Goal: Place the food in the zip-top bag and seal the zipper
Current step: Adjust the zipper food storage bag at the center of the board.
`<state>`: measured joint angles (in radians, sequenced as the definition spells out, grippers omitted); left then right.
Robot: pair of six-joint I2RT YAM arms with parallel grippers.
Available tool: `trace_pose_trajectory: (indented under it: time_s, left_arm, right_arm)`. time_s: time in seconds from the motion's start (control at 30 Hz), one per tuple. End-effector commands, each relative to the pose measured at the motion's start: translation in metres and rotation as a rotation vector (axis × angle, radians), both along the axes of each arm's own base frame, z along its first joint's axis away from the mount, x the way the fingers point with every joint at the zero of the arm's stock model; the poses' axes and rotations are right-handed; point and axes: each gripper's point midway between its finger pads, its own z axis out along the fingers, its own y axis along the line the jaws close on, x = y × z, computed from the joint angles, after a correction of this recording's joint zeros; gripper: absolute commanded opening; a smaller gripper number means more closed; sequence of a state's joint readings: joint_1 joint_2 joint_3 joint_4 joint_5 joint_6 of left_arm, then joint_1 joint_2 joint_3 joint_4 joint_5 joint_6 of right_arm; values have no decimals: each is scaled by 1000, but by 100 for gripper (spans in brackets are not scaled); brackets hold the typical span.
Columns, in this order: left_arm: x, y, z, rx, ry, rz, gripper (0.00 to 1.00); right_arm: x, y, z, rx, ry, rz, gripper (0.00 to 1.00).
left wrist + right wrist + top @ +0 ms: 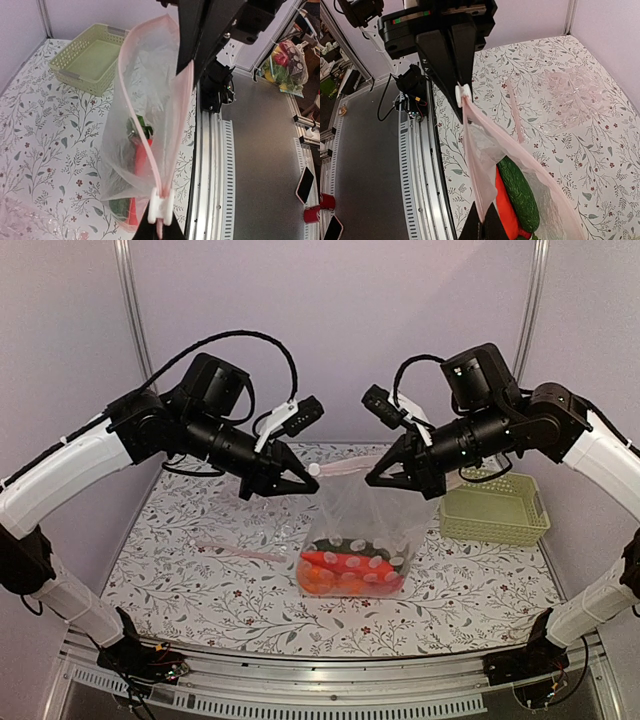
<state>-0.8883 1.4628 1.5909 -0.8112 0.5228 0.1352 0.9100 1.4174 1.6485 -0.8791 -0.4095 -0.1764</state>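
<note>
Above bench (200,585): bag (355,515) hangs, food (350,575) at its bottom.
Left jaws: clamped on zipper (345,467) at slider (313,469), bag's top-left.
Right jaws: clamped on zipper, bag's top-right.
Zipper axis: left-to-right between jaws.

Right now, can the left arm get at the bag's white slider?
Probably yes. The slider sits right at the tips of the left tool, which pinches the zipper strip just behind it; nothing lies between. The right tool holds the strip partway along.

Left hand (310,485), right hand (369,480), raised, pinched closed
</note>
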Motion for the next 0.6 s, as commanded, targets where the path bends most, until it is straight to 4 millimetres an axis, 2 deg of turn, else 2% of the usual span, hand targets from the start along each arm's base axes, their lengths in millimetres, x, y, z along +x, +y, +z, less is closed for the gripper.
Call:
trace_pose_trajectory:
  time_s: [0.0,0.2,0.33,0.37,0.5,0.57]
  left_arm:
    - [11,-2,-5,44,-34,8,0]
    - [10,-14,-28,88,-15,-32,0]
    - [13,-16,-45,109,-1,-15,0]
    - [13,-15,-47,105,3,-3,4]
    - [13,-9,-38,34,-11,55,43]
    - [12,-4,-30,-23,-11,88,58]
  right_arm:
    - [-16,-27,16,-32,9,-46,0]
    - [-26,-32,-14,-123,105,-60,0]
    - [-28,-24,-32,-124,167,-60,0]
    - [-29,-23,-34,-118,173,-58,0]
    - [-29,-19,-32,-94,182,-59,0]
    - [-30,-17,-30,-80,181,-53,0]
